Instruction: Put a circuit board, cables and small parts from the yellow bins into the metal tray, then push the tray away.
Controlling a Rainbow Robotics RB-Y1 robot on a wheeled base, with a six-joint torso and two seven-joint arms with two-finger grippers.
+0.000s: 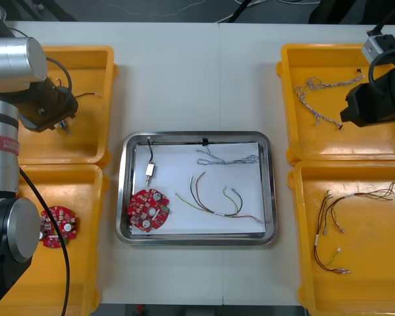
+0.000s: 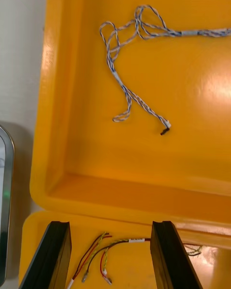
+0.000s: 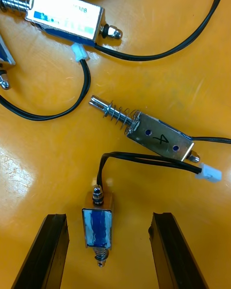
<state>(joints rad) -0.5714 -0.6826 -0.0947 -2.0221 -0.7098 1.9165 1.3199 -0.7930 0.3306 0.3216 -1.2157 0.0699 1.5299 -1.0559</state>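
The left hand (image 3: 108, 217) is poised in a yellow plastic bin (image 3: 43, 147), black fingers apart, a small blue-wrapped metal part (image 3: 98, 227) lying between them, nearer one finger. It should be centred before closing, clear of its black cable (image 3: 144, 160). The right hand (image 2: 109, 224) is moving, fingers apart.

Left of the metal tray (image 1: 197, 241), the left arm (image 1: 13, 59) is made of brushed silver cylinders, one ringed by a red band (image 1: 1, 142), with a thin black cable (image 1: 67, 270) alongside. Right of the tray, the right arm (image 1: 378, 99) ends in a black block topped by a small grey box (image 1: 382, 45). The fingers (image 3: 50, 253) are flat black slabs.
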